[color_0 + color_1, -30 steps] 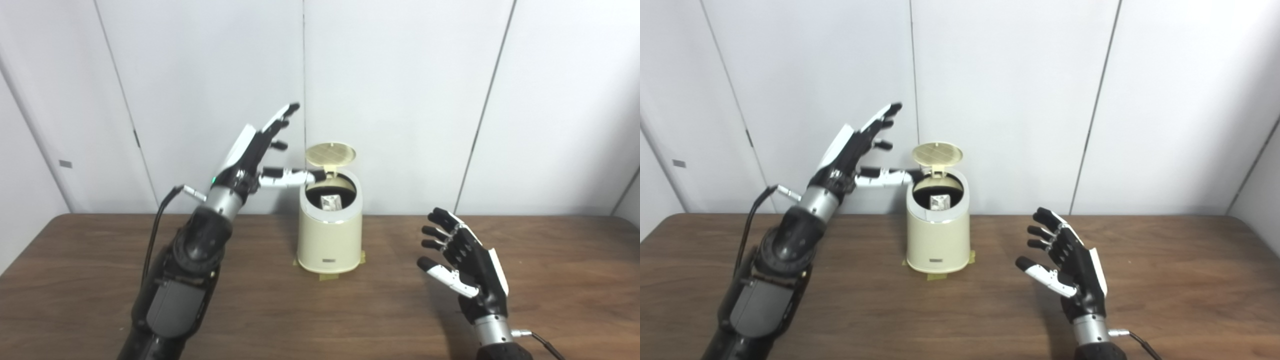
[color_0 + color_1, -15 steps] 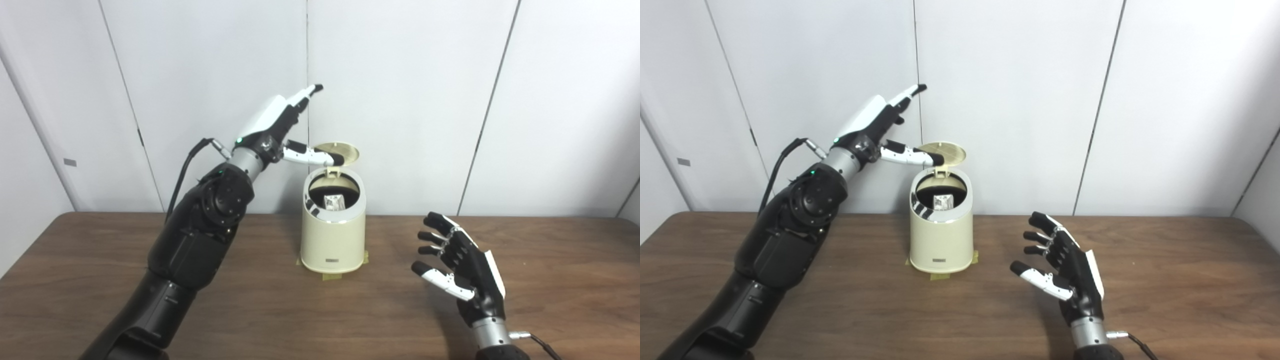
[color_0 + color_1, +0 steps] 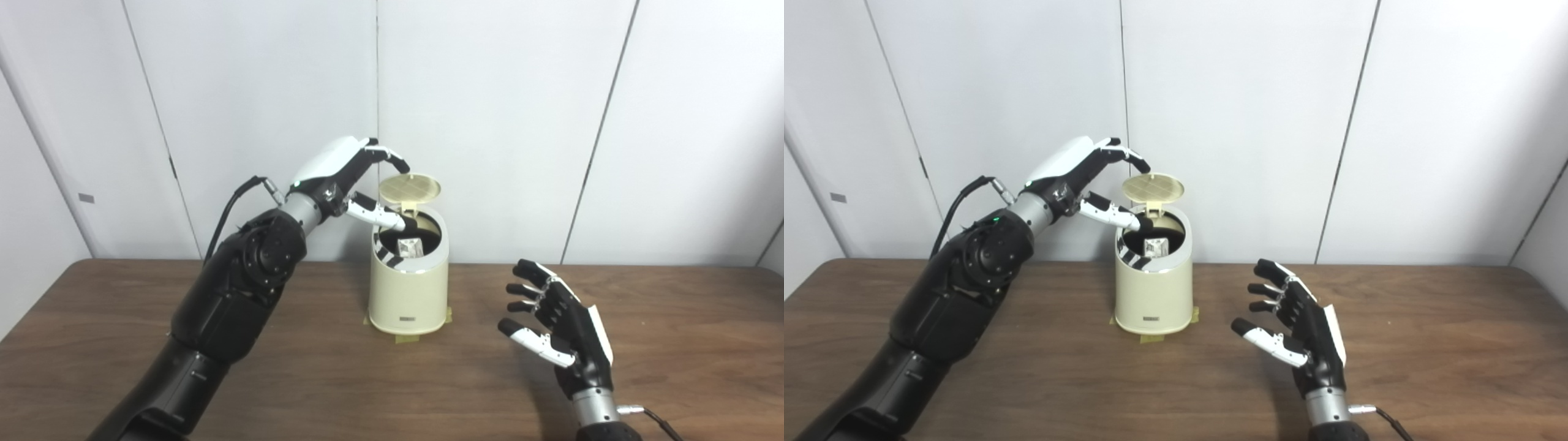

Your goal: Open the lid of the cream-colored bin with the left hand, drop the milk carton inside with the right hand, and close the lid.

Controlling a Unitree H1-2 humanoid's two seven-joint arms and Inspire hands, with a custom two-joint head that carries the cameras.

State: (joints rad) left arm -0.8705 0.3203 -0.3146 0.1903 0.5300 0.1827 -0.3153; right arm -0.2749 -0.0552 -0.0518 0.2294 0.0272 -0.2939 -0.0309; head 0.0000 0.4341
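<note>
The cream-colored bin (image 3: 407, 294) stands on the brown table at the back middle, on tape patches. Its round lid (image 3: 410, 187) is up, tilted back on its hinge. The milk carton (image 3: 409, 247) lies inside the bin, partly seen through the opening. My left hand (image 3: 352, 177) is open at the bin's upper left; its fingers curl over the lid's top edge and its thumb reaches over the opening. I cannot tell if they touch the lid. My right hand (image 3: 560, 327) is open and empty, raised above the table to the right of the bin.
White wall panels (image 3: 502, 110) stand close behind the bin. A cable (image 3: 229, 205) runs from my left wrist. The brown table (image 3: 343, 380) spreads to left and right of the bin.
My left hand has come down a little and curled its fingers down over the lid's top edge. The lid has stayed up, tilted back. The right hand drifted slightly.
</note>
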